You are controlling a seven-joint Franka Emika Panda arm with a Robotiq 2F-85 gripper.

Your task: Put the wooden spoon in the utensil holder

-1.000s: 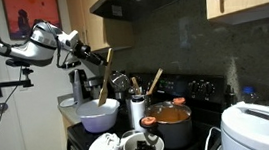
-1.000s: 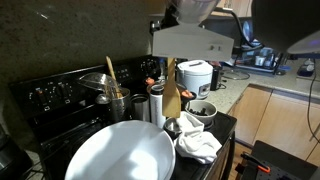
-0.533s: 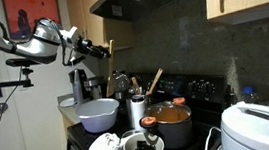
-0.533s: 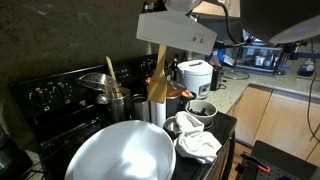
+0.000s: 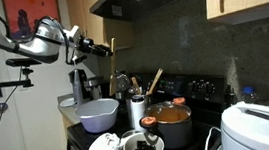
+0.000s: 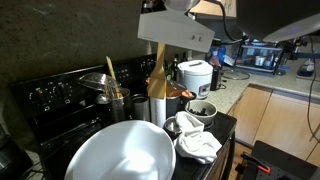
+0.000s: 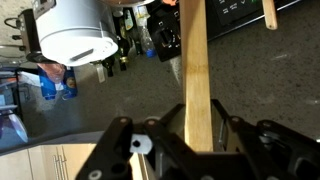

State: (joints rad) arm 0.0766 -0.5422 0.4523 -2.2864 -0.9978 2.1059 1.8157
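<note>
Wooden spoon clamped in pincer, hanging vertical

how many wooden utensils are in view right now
3. The wooden spoon is held upright in the gripper, in the air above the stovetop. Two wooden utensils stick up from the containers on the stove. More may be hidden inside those containers.

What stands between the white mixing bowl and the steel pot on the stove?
The utensil holder, with handles sticking out, stands between bowl and pot in an exterior view.
</note>
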